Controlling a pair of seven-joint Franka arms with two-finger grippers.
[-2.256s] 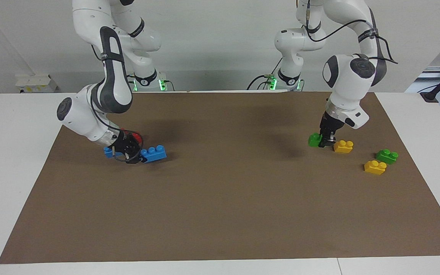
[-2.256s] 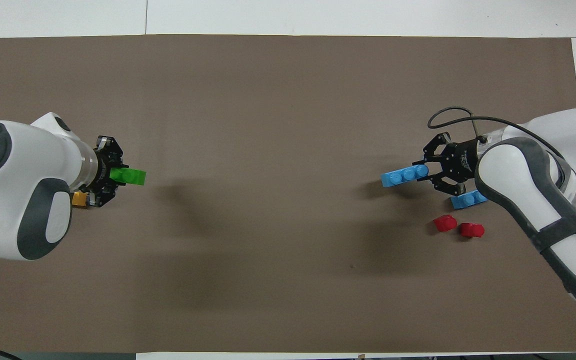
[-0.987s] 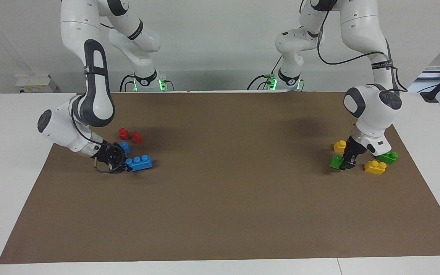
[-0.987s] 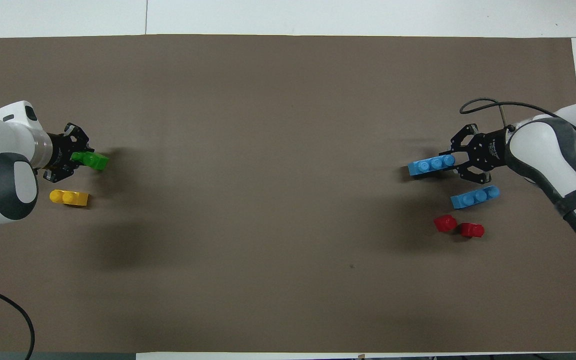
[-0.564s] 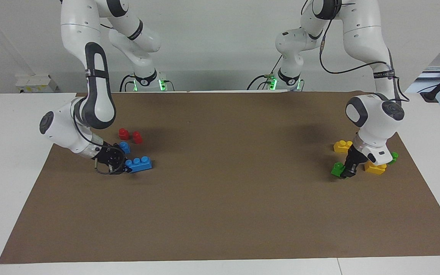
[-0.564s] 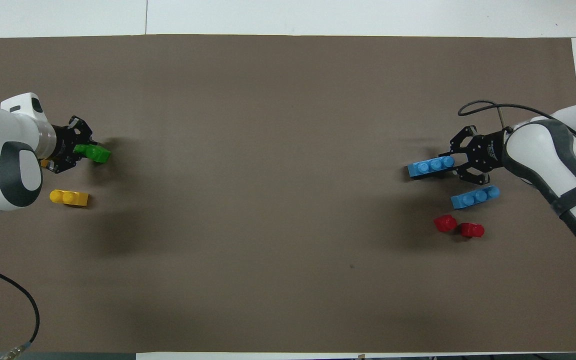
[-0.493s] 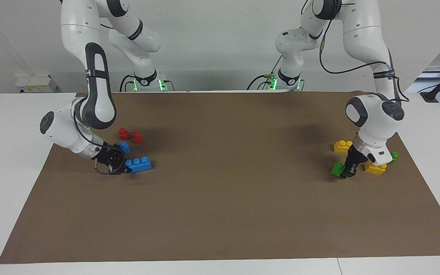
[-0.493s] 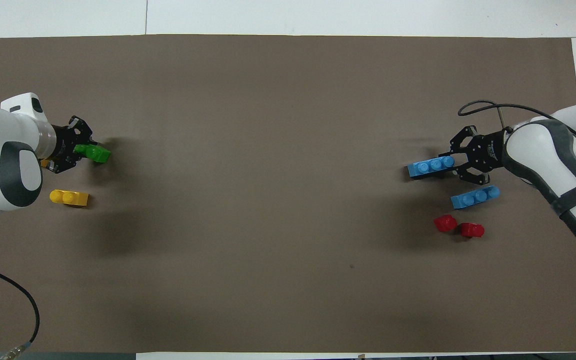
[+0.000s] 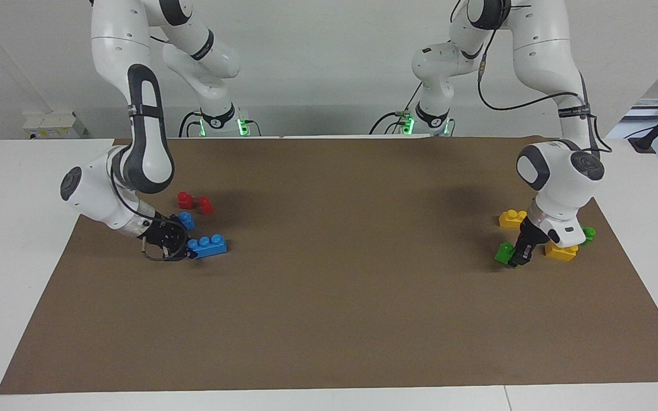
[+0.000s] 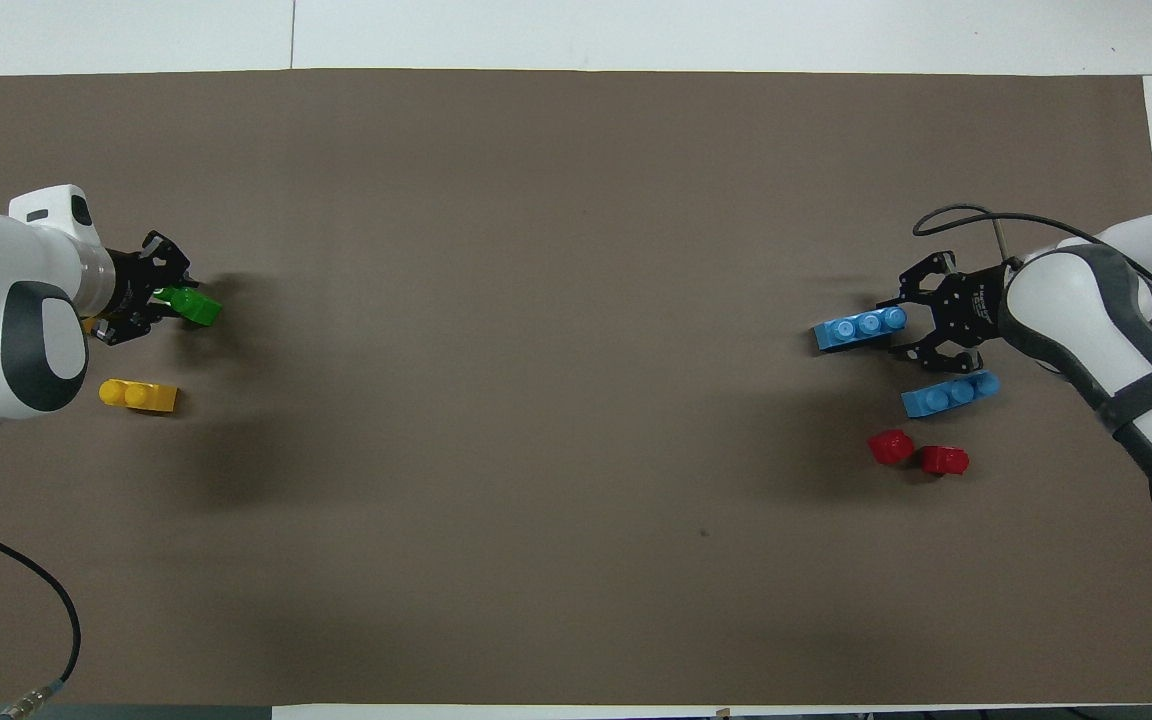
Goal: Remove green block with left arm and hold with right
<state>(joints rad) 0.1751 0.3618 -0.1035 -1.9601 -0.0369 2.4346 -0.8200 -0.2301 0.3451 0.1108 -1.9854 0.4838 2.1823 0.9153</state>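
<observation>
The green block [image 9: 502, 251] [image 10: 190, 305] is a small two-stud brick, down at the brown mat [image 9: 340, 297] at the left arm's end. My left gripper [image 9: 516, 255] [image 10: 164, 300] is shut on one end of it, tilted downward. A second, identical green brick [image 9: 589, 233] peeks out past the left wrist. My right gripper [image 9: 185, 248] [image 10: 911, 325] is at the right arm's end, opening to let go of the end of a long blue three-stud brick [image 9: 209, 246] [image 10: 860, 328], low at the mat.
Two yellow bricks [image 9: 512, 218] [image 9: 560, 251] lie close to the left gripper; one also shows in the overhead view [image 10: 139, 395]. A second blue brick [image 10: 950, 393] and two red pieces [image 10: 891, 446] [image 10: 944, 460] lie nearer to the robots than the right gripper.
The left gripper carried the green block away from the robots, past the yellow bricks, and down to the mat. In the last half second both arms barely moved.
</observation>
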